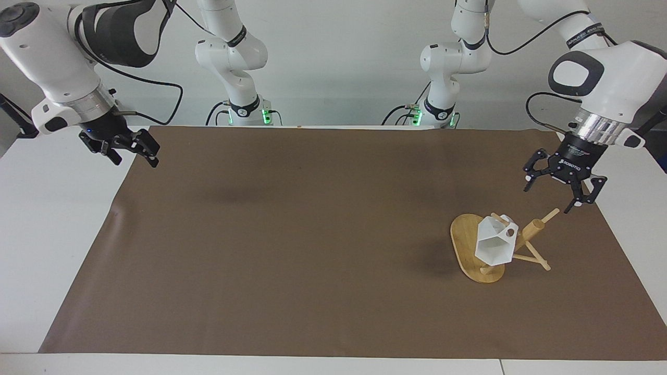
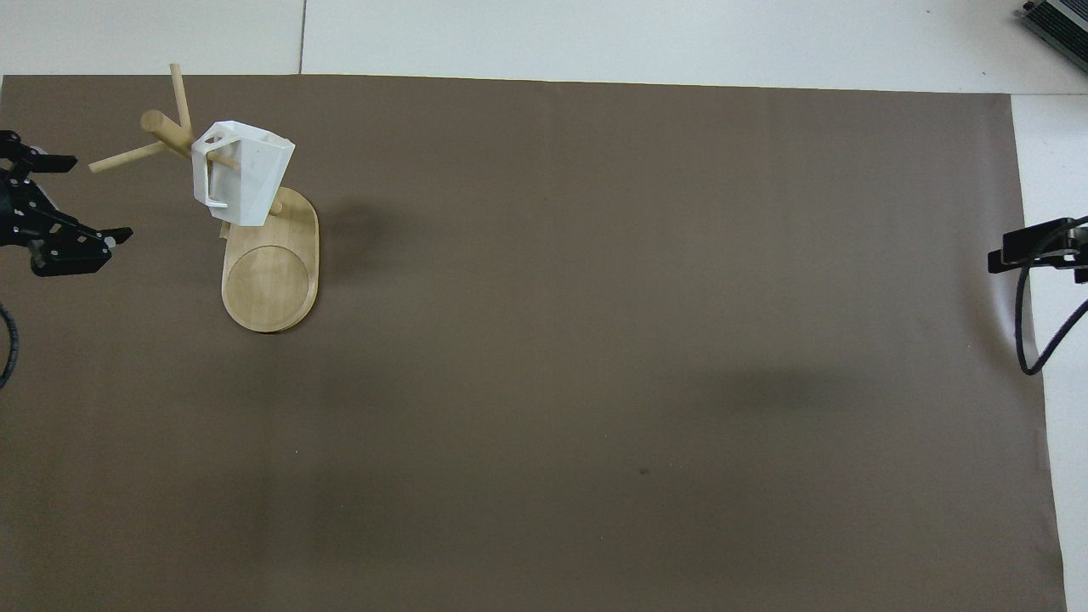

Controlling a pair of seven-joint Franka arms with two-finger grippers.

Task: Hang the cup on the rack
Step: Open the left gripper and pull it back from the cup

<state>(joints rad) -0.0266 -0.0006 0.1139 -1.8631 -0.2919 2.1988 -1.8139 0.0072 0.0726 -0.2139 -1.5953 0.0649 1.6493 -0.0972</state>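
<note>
One white faceted cup [image 1: 494, 245] hung by its handle on a peg of the single bamboo mug rack [image 1: 477, 255], its open hexagonal rim showing nothing inside. The left end effector [image 1: 561, 191] hovered with its fingers spread wide and holding nothing; the cup and rack stood below it and off to its side, toward the middle of the table [image 1: 31, 229], clear of its fingers. The right end effector [image 1: 131, 155] waited, likewise fully open and empty, over the brown mat's [image 1: 292, 250] edge at the right arm's end, well apart from the cup
</note>
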